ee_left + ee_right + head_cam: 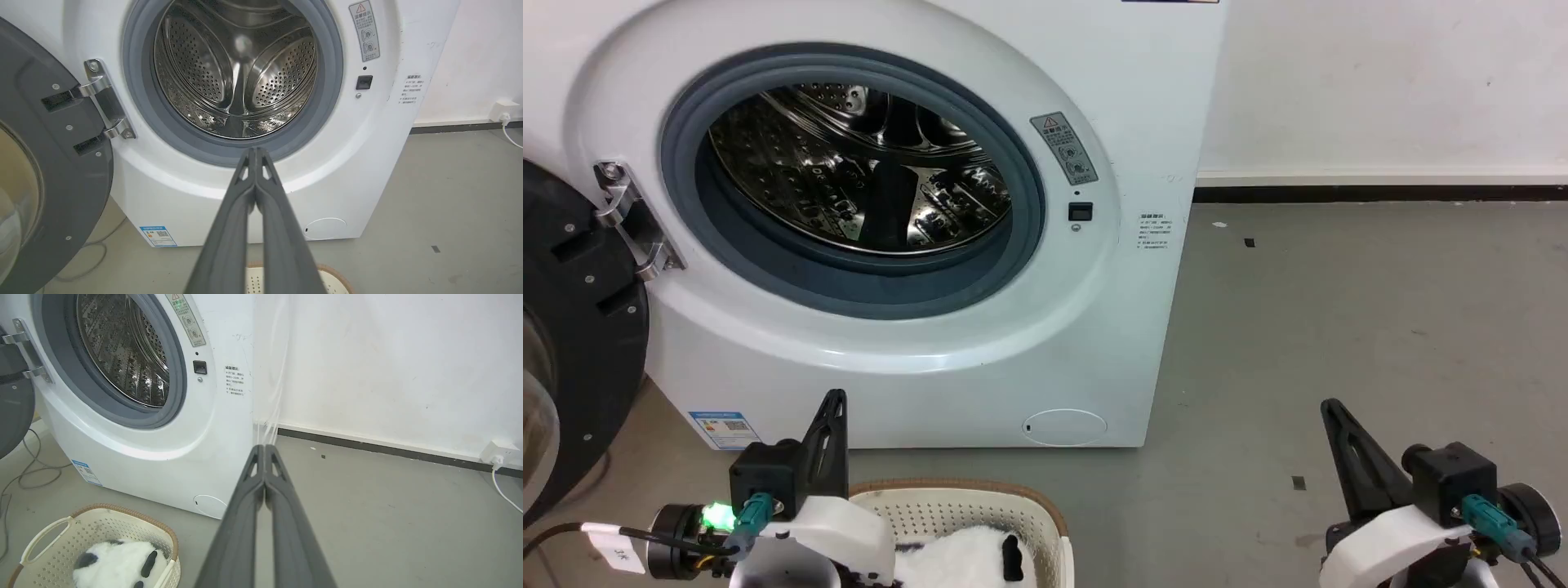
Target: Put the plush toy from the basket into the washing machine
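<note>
Currently the panda (118, 561) is lying in the basket (135, 516) at the right wrist view's lower left, probably soft and light, best pinched at its white body, while left claw (255, 149) and right claw (264, 446) are hovering closed, empty.

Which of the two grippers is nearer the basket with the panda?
The left gripper, poised over the basket; the right gripper is over bare floor.

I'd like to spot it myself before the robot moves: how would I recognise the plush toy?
Find the big white washing machine. On the floor just in front of it stands a cream basket with a brown rim. Inside lies the plush toy, fluffy white with black patches, the only soft, furry thing there.
</note>
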### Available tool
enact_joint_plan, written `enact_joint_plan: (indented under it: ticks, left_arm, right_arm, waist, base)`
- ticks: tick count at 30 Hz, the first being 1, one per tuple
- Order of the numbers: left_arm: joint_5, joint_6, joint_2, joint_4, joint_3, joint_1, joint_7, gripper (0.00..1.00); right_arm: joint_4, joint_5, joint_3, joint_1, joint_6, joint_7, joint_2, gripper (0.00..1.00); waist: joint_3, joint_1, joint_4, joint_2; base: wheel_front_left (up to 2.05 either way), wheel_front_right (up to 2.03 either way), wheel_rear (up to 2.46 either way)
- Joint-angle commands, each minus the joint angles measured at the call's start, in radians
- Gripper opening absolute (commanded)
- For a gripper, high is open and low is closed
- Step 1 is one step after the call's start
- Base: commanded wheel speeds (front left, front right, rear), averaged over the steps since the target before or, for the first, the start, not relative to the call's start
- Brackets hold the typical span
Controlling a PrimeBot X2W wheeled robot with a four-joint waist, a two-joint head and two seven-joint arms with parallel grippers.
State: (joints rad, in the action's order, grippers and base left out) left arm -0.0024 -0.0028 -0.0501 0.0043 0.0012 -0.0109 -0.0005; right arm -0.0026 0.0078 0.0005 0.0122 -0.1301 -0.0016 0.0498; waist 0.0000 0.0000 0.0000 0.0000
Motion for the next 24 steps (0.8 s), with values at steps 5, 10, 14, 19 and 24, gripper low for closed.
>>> enact_joint_plan:
  ticks: [5,10,14,19,24]
  left_arm:
    - [0.002,0.003,0.0,-0.004,-0.001,0.011,0.0,0.0]
    - [0.002,0.003,0.0,-0.004,-0.001,0.011,0.0,0.0]
    - [0.002,0.003,0.0,-0.004,-0.001,0.011,0.0,0.0]
    - [0.002,0.003,0.0,-0.004,-0.001,0.011,0.0,0.0]
    - [0.0,0.0,0.0,0.0,0.0,0.0,0.0,1.0]
  right_arm:
    - [0.003,-0.008,0.0,-0.012,-0.001,0.002,0.0,0.0]
    - [0.003,-0.008,0.0,-0.012,-0.001,0.002,0.0,0.0]
    - [0.003,-0.008,0.0,-0.012,-0.001,0.002,0.0,0.0]
    - [0.003,-0.008,0.0,-0.012,-0.001,0.002,0.0,0.0]
    - [0.0,0.0,0.0,0.0,0.0,0.0,0.0,1.0]
  waist:
    - [0.0,0.0,0.0,0.0]
    - [0.0,0.0,0.0,0.0]
    - [0.0,0.0,0.0,0.0]
    - [0.0,0.0,0.0,0.0]
    - [0.0,0.0,0.0,0.0]
  base:
    - [0.0,0.0,0.0]
    - [0.0,0.0,0.0]
    - [0.0,0.0,0.0]
    - [0.0,0.0,0.0]
    - [0.0,0.0,0.0]
